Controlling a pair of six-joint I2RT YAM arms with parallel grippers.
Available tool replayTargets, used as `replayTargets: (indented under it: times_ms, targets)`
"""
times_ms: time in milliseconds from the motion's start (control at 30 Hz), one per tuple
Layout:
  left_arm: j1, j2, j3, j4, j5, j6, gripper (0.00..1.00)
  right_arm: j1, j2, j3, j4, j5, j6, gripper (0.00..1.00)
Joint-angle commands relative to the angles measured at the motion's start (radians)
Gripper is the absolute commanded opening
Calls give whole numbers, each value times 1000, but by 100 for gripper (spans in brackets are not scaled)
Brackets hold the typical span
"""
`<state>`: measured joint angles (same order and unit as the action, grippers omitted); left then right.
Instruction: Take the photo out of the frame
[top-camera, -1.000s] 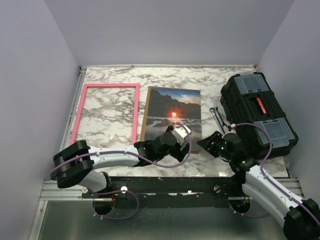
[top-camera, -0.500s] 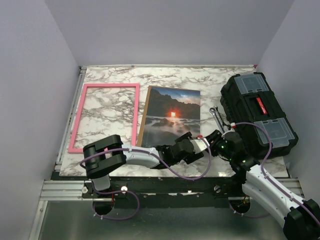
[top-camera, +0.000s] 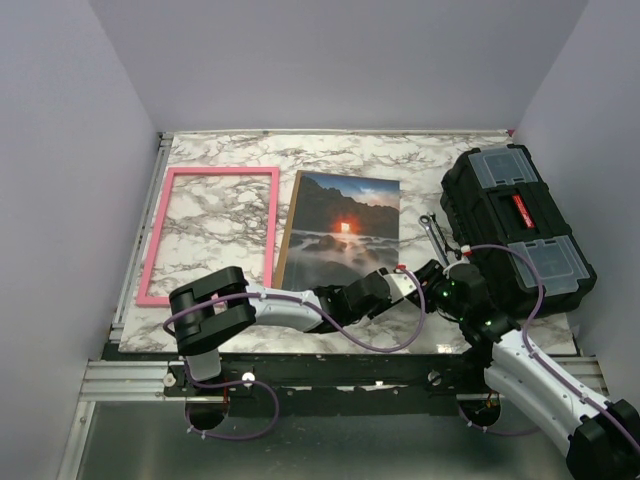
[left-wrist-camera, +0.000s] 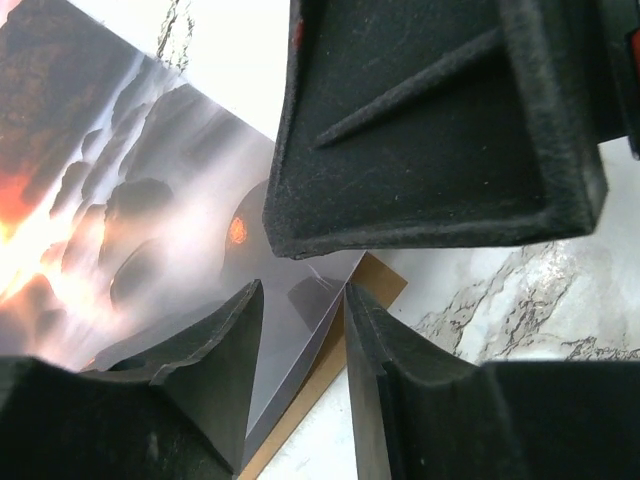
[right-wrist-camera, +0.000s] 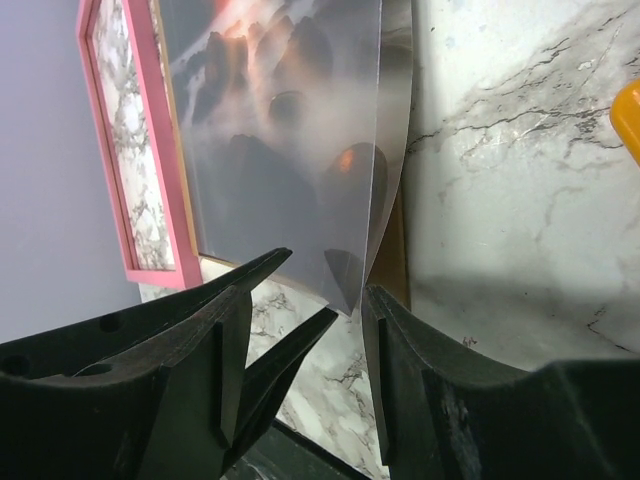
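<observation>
The photo (top-camera: 340, 225) lay face up on its brown board (left-wrist-camera: 372, 288), out of the frame (top-camera: 220, 172) and just beside that frame's right side. The frame was open, with the table (top-camera: 420, 165) showing through it. In the right wrist view, the photo's near right corner stood curled up off the board.

The print looked light, thin and flexible. It would probably crease or slip if pinched hard, so the raised corner edge was the likely place to take hold.

The left pincer (top-camera: 400, 283) was at that corner with a narrow gap between its fingers and nothing visibly clamped. The right pincer (right-wrist-camera: 350, 300) stood wider open, with the lifted corner between its fingers but not gripped. A toolbox (top-camera: 510, 225) sat to the right.
</observation>
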<state>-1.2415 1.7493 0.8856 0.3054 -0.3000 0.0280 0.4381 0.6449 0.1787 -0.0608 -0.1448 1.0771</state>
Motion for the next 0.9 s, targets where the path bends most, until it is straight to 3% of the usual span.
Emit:
replayTargets:
  times_ms: [0, 133, 333, 467, 600, 700, 800, 867]
  targets:
    - [8, 5, 10, -1, -14, -13, 37, -4, -11, 33, 7, -19, 10, 54]
    - [15, 11, 17, -7, -35, -19, 32, -4, -14, 38, -19, 9, 6, 54]
    - [29, 19, 28, -17, -63, -23, 26, -4, -58, 70, -184, 187, 6, 55]
    - [29, 21, 33, -17, -65, -23, 24, -4, -86, 97, -322, 343, 26, 65]
    - [34, 35, 52, -41, -65, -23, 24, -4, -65, 89, -313, 355, 12, 65]
    - [43, 13, 40, -45, -28, -80, 31, -5, 2, 62, -185, 274, -66, 65]
    - [77, -44, 14, -71, 52, -169, 48, -4, 79, 61, -81, 188, -125, 63]
    - [108, -88, -18, -74, 104, -234, 53, -4, 120, 56, -32, 160, -142, 63]
